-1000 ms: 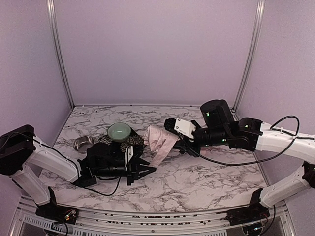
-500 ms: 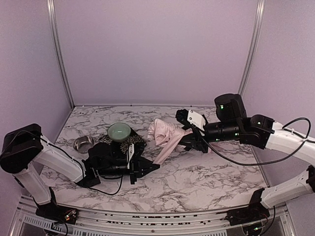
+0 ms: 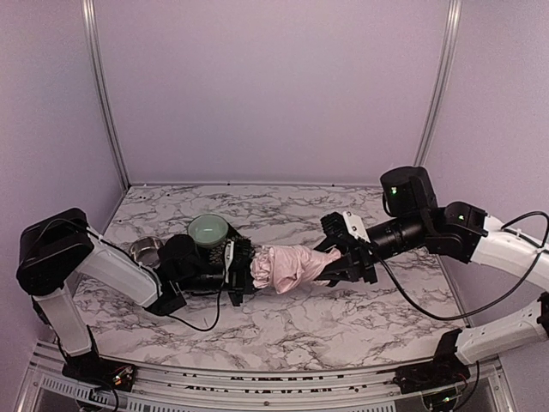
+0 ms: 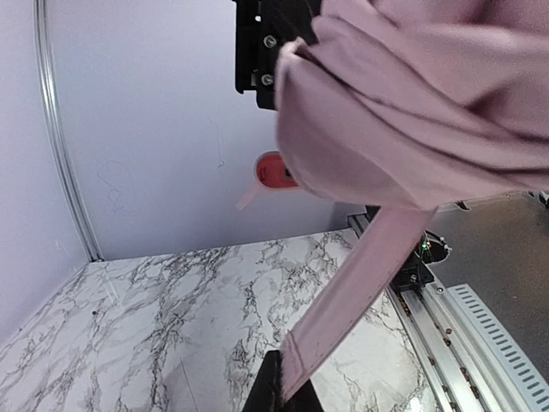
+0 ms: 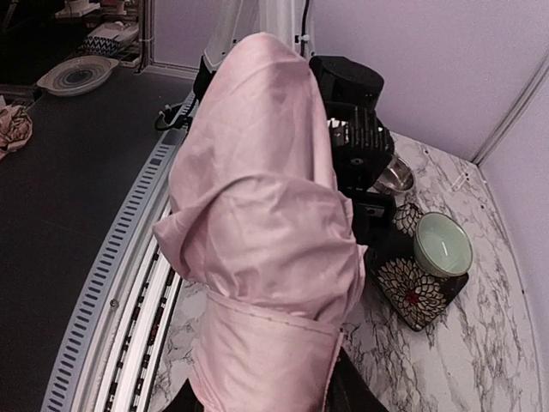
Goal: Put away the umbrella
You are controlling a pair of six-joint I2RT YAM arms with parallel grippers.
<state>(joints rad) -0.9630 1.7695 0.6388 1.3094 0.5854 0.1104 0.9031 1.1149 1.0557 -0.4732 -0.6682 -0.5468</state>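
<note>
Now, soft, crumpled pink umbrella (image 3: 287,266) bundle; left fingers (image 3: 241,273) together at one end, right fingers (image 5: 356,396) clamped on the other

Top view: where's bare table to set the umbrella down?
Two bare patches: the far strip of table between the back wall and the bowl, and the near strip between the umbrella and the table's front edge. Crowded: left centre, where bowl, steel cup, flowered mat and left arm bunch together.
</note>
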